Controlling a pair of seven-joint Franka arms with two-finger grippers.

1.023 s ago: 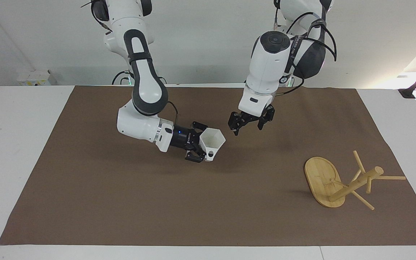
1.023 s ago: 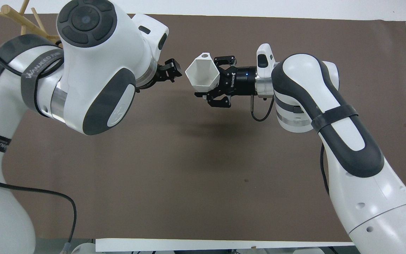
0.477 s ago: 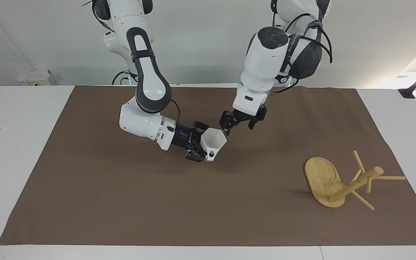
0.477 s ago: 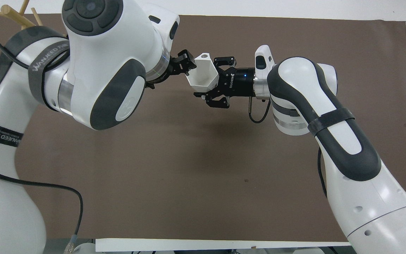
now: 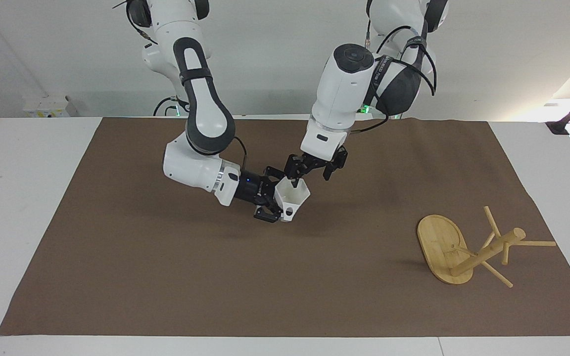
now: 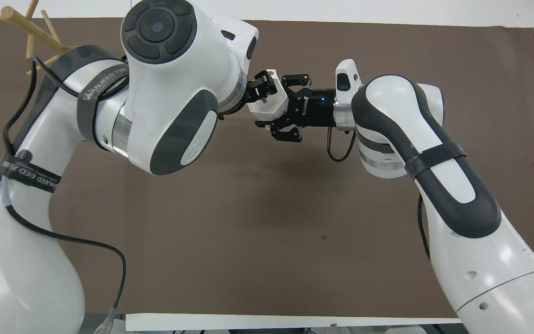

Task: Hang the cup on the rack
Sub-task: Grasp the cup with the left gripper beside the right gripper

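My right gripper (image 5: 276, 199) is shut on the base end of the white faceted cup (image 5: 292, 196), holding it sideways above the middle of the mat, with its mouth toward the left arm and its small handle on the underside. My left gripper (image 5: 309, 177) stands open at the cup's mouth. One of its fingers (image 5: 295, 182) dips inside the rim and the other stays outside, above it. From overhead, the left gripper (image 6: 260, 90) partly covers the cup (image 6: 270, 106) held by the right gripper (image 6: 277, 105). The bamboo rack (image 5: 441, 247) stands upright on its base toward the left arm's end.
A brown mat (image 5: 166, 277) covers most of the white table (image 5: 27, 198). The rack's pegs (image 6: 21, 25) poke out past the left arm in the overhead view. Black clamps stand at both ends of the table.
My left gripper has swung across to the cup, and one finger has gone into its mouth. My right gripper has kept its hold and shifted only slightly.
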